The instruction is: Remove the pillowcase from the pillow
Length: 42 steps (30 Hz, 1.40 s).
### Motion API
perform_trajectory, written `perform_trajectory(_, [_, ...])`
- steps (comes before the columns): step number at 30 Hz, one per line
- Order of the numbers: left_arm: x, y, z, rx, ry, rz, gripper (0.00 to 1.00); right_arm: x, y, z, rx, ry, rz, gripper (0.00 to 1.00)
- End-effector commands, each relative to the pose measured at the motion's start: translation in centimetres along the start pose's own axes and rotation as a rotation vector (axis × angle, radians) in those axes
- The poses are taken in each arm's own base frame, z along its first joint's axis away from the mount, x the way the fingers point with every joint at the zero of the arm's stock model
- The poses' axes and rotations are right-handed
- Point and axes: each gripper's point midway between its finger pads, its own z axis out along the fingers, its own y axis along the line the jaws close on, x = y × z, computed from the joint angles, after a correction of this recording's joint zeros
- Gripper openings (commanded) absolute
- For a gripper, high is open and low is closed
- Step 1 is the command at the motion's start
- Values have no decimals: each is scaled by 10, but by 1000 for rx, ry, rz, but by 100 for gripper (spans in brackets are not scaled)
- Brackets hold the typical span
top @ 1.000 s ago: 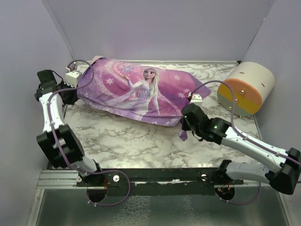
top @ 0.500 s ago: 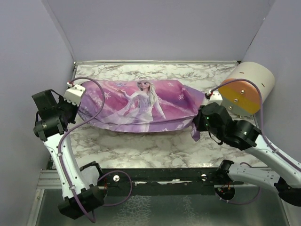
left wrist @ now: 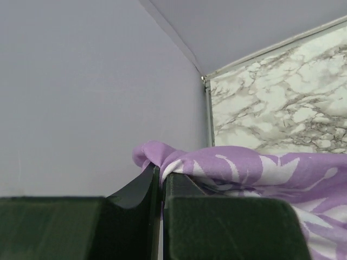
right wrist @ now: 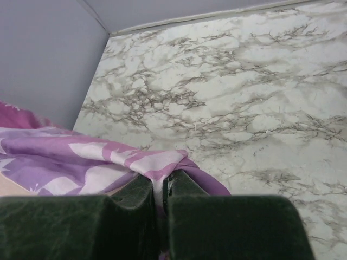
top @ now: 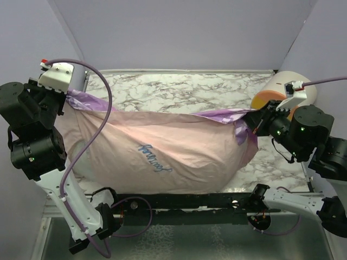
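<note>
1. my left end effector (left wrist: 161,177) is clamped on one purple corner of the pillowcase (top: 157,157).
2. my right end effector (right wrist: 162,183) pinches the opposite corner.
3. the pillowcase hangs high above the desk (top: 179,89) so the pillow, partly visible in the opening at the left, can slide out.

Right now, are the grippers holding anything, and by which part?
Both hold the pillowcase: the left gripper pinches bunched fabric at its upper left end, the right gripper at its upper right end.
</note>
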Motion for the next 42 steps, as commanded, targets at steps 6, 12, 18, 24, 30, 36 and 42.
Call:
perform_trajectory(6, [34,-10,47,47,26,-61,0,14,6,57,107,21,-124,1])
perform_trajectory(12, [88,-40,102,136,115,-161,0,44,-20,121,299,46,-237,1])
perform_trajectory(18, [122,-83,160,136,217,-118,19,50,-90,199,404,134,-151,1])
perform_trajectory(24, [119,-84,182,178,277,-150,99,43,-100,250,472,168,-201,23])
perform_trajectory(30, [134,-108,164,314,321,-81,99,12,-87,264,474,121,-226,83])
perform_trajectory(36, [177,-145,150,420,404,-97,99,23,-47,264,337,118,-280,97])
perform_trajectory(42, [203,-175,163,463,453,-243,92,105,33,271,158,244,-405,98])
